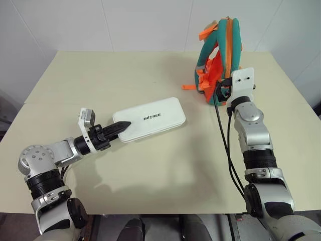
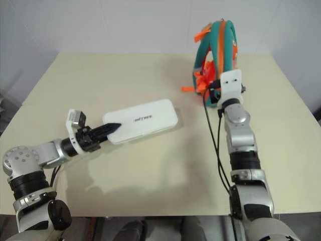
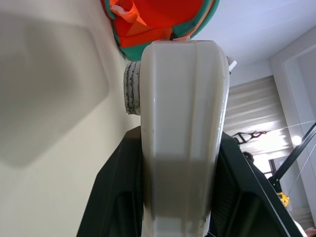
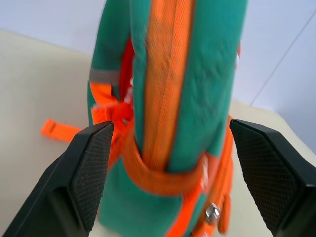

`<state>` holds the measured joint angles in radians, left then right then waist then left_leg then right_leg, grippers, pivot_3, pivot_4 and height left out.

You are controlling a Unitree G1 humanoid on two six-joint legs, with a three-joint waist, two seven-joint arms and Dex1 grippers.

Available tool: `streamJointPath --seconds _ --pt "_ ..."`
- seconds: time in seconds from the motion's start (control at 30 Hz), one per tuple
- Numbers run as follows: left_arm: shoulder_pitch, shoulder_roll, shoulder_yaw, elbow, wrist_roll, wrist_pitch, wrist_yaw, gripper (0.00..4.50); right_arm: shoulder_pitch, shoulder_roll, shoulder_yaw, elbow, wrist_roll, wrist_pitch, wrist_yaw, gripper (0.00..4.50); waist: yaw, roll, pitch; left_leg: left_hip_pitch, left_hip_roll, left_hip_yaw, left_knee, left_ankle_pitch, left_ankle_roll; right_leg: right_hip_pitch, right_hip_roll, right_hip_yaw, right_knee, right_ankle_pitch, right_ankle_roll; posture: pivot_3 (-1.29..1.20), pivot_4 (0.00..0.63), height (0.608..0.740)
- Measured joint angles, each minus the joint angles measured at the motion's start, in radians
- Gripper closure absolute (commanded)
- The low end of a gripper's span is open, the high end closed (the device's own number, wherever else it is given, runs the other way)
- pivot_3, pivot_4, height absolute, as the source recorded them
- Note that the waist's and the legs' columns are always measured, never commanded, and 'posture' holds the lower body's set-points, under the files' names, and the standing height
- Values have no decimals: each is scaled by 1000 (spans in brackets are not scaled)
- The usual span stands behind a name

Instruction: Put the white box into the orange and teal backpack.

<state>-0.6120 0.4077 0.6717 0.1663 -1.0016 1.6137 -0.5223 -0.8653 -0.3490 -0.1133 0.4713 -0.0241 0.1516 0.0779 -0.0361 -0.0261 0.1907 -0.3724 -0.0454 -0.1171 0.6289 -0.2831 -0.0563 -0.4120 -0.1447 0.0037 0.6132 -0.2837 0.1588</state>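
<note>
The white box (image 1: 150, 119) lies flat over the middle of the table with dark lettering on top. My left gripper (image 1: 123, 125) is shut on its near-left end; in the left wrist view the box (image 3: 180, 123) runs up between the two black fingers (image 3: 113, 197). The orange and teal backpack (image 1: 223, 55) stands upright at the table's far right. My right gripper (image 1: 219, 93) is right in front of it. In the right wrist view its fingers (image 4: 91, 168) stand wide open on either side of the backpack's (image 4: 168, 98) narrow edge, without touching it.
The beige table (image 1: 125, 75) reaches to a white wall behind. A loose orange strap (image 1: 189, 87) trails left of the backpack's foot. Black cables (image 1: 224, 145) hang along my right forearm.
</note>
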Motion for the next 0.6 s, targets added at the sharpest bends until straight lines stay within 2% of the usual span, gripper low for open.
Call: streamJointPath --seconds 0.2,0.27,0.3,0.6 --pt "0 0 2 -1 -20 0 24 3176 -69 0 -3 128 -2 -64 -10 0 -1 0 0 0 0 0 0 0 0 0 0 0 -1 0 0 0 150 740" --pt "0 -1 4 -1 -22 0 30 3176 -103 2 -6 196 -3 -62 -43 370 -2 0 0 0 0 1 0 0 0 0 0 0 -1 0 0 0 150 740" --pt "0 -2 4 -1 -23 0 31 3176 -112 2 -9 216 -3 -62 -55 590 -2 0 0 0 0 1 0 0 0 0 0 1 -1 0 0 0 150 740" --pt "37 -4 9 -28 -32 0 46 3177 -132 18 -10 263 -4 -72 -100 3505 -3 0 0 0 0 1 -1 0 0 0 0 1 -1 0 0 0 150 740"
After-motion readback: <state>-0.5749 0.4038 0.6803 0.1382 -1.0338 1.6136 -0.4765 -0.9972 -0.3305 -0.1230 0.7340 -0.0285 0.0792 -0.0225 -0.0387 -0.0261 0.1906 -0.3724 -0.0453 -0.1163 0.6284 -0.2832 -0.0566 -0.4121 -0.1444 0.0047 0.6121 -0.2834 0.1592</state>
